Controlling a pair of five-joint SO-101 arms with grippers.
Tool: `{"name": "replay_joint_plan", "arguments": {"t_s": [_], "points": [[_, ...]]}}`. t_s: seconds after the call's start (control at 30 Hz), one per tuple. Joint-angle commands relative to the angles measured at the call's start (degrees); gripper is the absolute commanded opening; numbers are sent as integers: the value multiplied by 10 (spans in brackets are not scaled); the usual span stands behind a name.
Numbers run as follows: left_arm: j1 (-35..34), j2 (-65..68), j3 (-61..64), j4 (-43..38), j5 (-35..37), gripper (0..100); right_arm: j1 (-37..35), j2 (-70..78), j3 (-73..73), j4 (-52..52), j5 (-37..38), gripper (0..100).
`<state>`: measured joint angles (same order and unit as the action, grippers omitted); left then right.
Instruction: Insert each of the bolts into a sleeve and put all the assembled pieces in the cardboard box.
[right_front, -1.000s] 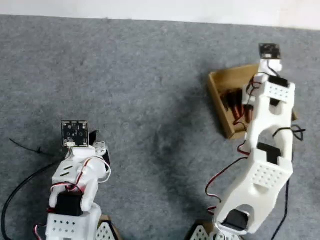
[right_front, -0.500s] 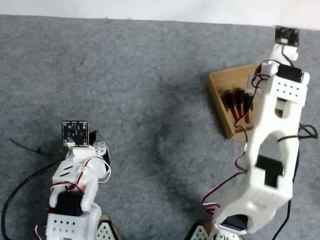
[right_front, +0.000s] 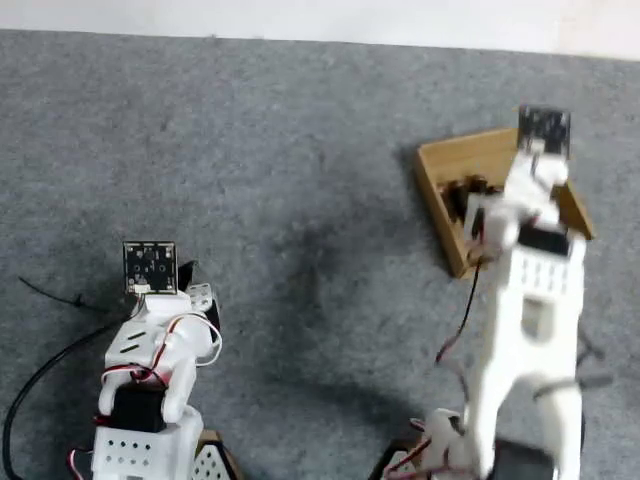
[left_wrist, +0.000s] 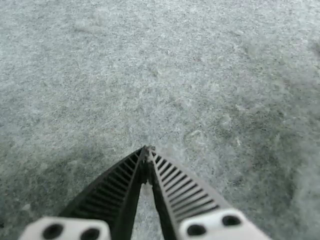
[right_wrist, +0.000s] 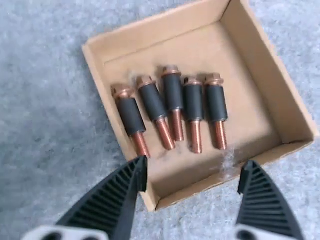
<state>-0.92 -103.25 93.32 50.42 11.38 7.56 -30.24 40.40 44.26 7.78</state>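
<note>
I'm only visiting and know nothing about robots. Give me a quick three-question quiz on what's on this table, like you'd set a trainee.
1. How many sleeved bolts lie in the cardboard box?
2. True or false: the left gripper is open.
3. The right gripper hangs above: A) a plate, B) the cardboard box, C) a tool rack.

Key:
1. Five, side by side.
2. False. It is shut, with nothing in it.
3. B. It is open over the box.
</note>
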Motion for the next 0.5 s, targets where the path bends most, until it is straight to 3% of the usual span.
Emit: {"name": "replay_joint_plan", "arguments": {"t_s": [0.0, 0.17, 0.47], "points": [[-6, -3, -5, -14, -4, 5, -7, -161, 191, -123, -4, 266], [-6, -3, -5, -14, -4, 5, -23, -342, 392, -200, -4, 266], [-7, -3, -5, -13, -4, 5, -87, -647, 613, -203, -4, 266]]}}
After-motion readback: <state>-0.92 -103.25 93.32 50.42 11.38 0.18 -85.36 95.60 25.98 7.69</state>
